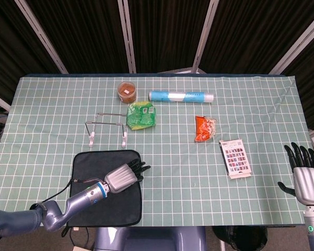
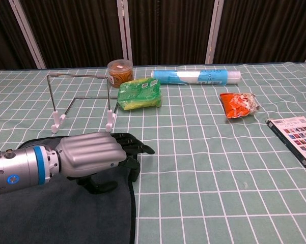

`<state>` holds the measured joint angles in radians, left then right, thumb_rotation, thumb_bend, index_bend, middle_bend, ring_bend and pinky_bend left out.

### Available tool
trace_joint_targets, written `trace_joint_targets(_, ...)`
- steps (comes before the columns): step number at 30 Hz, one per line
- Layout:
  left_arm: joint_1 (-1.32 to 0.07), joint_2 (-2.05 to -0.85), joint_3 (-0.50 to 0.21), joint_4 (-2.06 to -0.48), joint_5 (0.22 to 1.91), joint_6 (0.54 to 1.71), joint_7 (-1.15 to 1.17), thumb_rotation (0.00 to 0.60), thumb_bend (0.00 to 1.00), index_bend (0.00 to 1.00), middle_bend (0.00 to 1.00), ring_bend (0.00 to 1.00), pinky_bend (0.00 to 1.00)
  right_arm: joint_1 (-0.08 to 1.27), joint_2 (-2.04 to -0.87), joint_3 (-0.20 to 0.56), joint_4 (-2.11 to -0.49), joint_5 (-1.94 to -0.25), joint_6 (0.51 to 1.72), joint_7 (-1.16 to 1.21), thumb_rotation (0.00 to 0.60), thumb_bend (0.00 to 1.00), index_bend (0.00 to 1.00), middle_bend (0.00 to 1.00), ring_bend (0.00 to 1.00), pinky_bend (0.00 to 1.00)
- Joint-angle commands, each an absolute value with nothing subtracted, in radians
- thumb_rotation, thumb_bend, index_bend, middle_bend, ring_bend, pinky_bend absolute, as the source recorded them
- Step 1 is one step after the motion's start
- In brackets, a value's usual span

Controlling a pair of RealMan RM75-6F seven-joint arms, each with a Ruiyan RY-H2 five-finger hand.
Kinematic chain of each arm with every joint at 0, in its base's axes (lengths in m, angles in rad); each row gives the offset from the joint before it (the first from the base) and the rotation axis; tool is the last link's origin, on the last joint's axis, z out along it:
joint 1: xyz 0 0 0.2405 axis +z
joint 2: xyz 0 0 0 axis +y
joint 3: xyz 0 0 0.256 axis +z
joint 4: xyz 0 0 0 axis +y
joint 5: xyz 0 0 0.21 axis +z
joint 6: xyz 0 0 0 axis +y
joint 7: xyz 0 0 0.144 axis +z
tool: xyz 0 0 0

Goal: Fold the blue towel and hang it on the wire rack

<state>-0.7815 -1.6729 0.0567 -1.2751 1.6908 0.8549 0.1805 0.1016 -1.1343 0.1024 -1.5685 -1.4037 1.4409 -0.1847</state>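
Observation:
The dark blue towel (image 1: 102, 209) lies flat at the table's near left, also seen in the chest view (image 2: 66, 213). My left hand (image 1: 123, 177) rests on its far right corner. The fingers (image 2: 135, 145) curl over the right edge and the thumb tucks below, gripping the cloth, which puckers slightly under the hand (image 2: 91, 155). The wire rack (image 1: 107, 125) stands upright just beyond the towel, bare, and shows in the chest view too (image 2: 81, 96). My right hand (image 1: 305, 178) hangs off the table's near right corner, fingers spread and holding nothing.
Behind the rack stand a brown jar (image 1: 127, 91) and a green packet (image 1: 141, 115). A blue-and-white roll (image 1: 181, 96) lies at the back centre. An orange packet (image 1: 204, 127) and a printed card (image 1: 236, 158) lie on the right.

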Motion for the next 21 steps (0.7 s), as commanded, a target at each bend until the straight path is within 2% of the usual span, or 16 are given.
trace_joint_targets(1, -0.782, -1.675, 0.059, -1.272, 1.691, 0.862, 0.181, 0.6, 0.53, 0.38, 0.0, 0.0, 0.0, 0.102, -1.134, 0.102, -1.568, -1.404, 1.442, -0.184, 0.6, 0.0, 0.0, 0.0, 0.0, 0.0)
trace_joint_targets(6, -0.782, -1.685, 0.061, -1.259, 1.69, 0.876, 0.178, 0.6, 0.53, 0.39, 0.0, 0.0, 0.0, 0.102, -1.135, 0.102, -1.567, -1.403, 1.44, -0.182, 0.6, 0.0, 0.0, 0.0, 0.0, 0.0)
trace_joint_targets(11, -0.786, -1.706, 0.066, -1.244, 1.695, 0.889, 0.172, 0.6, 0.53, 0.48, 0.0, 0.0, 0.0, 0.104, -1.135, 0.102, -1.566, -1.402, 1.437, -0.177, 0.6, 0.0, 0.0, 0.0, 0.0, 0.0)
trace_joint_targets(21, -0.787, -1.708, 0.074, -1.238, 1.695, 0.907, 0.167, 0.6, 0.53, 0.59, 0.0, 0.0, 0.0, 0.106, -1.133, 0.101, -1.567, -1.402, 1.433, -0.17, 0.6, 0.0, 0.0, 0.0, 0.0, 0.0)
